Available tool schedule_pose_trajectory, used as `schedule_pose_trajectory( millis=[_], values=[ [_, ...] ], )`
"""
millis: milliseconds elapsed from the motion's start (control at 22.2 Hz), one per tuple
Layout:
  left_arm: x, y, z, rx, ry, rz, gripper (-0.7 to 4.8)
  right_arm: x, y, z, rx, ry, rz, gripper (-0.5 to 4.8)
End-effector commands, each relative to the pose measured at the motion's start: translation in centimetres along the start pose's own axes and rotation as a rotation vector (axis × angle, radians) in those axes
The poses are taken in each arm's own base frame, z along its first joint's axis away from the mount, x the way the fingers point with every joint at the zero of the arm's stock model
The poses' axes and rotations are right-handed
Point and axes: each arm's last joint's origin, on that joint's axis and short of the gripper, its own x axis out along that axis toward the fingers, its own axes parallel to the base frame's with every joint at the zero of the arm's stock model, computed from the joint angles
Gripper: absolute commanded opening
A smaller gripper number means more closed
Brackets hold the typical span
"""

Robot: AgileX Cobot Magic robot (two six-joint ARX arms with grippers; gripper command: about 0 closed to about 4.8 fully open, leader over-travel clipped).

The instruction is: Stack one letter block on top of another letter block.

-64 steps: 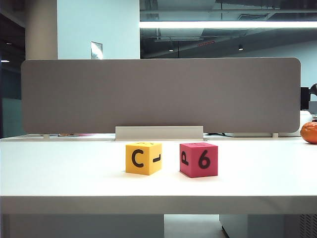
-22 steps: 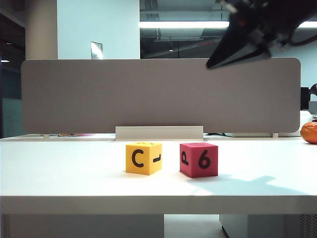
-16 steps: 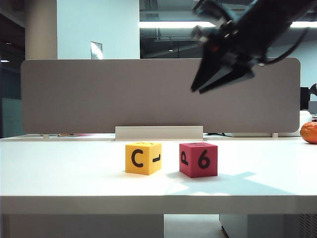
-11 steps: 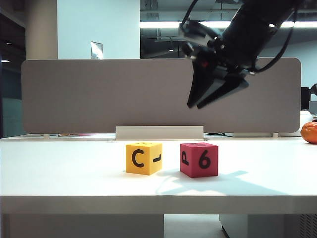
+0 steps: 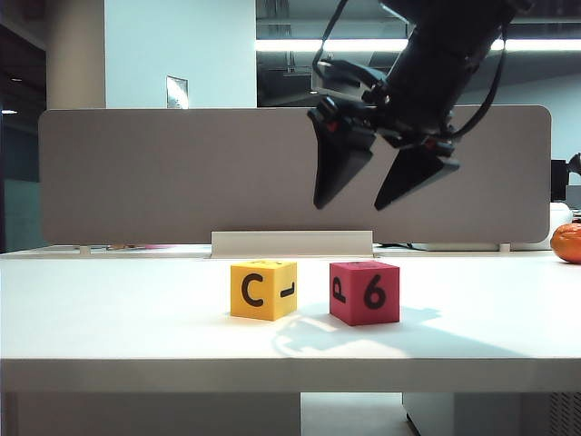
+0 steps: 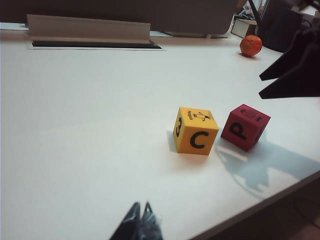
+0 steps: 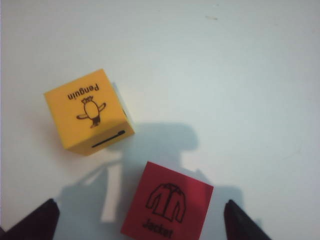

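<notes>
Your red-pink block (image 5: pixel 364 292) sits on the table (image 5: pixel 127 318) just beside the yellow block (image 5: pixel 263 290). Right gripper (image 5: pixel 374 186) hangs spread above it; descending off-centre, a finger could nudge the yellow cube. Left gripper (image 6: pixel 139 225) idles, pressed together.

Exterior: low, table-edge level. Wrist views angled down. All share yellow block (image 5: pixel 263 290).
</notes>
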Motion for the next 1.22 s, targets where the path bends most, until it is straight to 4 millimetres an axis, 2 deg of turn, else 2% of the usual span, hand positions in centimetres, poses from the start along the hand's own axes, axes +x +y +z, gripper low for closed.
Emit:
schedule_pose_trajectory(
  millis=[45, 406, 993, 1218],
  values=[
    [0.0, 0.0, 0.1, -0.003, 0.002, -0.002, -0.06, 1.0, 0.0, -0.3, 0.002, 0.043, -0.003, 4.79],
    [0.0, 0.0, 0.1, -0.004, 0.002, -0.003, -0.06, 3.5, 0.0, -1.6, 0.055, 0.139, -0.005, 4.79],
    [0.0, 0.0, 0.1, -0.004, 0.002, -0.003, -0.06, 4.1, -0.1, -1.8, 0.057, 0.15, -0.02, 4.79],
    [0.0, 0.0, 0.1, -0.004, 0.001, -0.003, -0.06, 5.6, -0.1, -2.3, 0.058, 0.174, -0.018, 4.79]
  ],
)
